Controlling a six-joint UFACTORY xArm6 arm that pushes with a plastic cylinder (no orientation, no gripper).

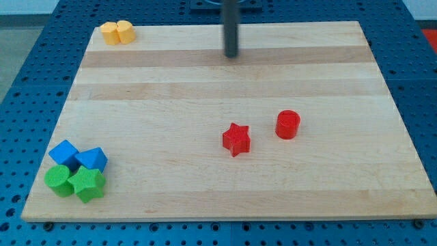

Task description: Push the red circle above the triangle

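The red circle [288, 124] is a short cylinder right of the board's middle. The red star [236, 139] lies just left of it and slightly lower. At the bottom left sits a cluster: a blue cube [64, 152], a blue triangle-like block [92, 159], a green cylinder [59, 181] and a green star [88, 184]. My tip [232, 55] is near the view's top centre, far above the red circle and a little to its left, touching no block.
A yellow pair of blocks [117, 32] sits at the board's top left corner. The wooden board [205, 89] lies on a blue pegboard table [27, 61]; its edges show on all sides.
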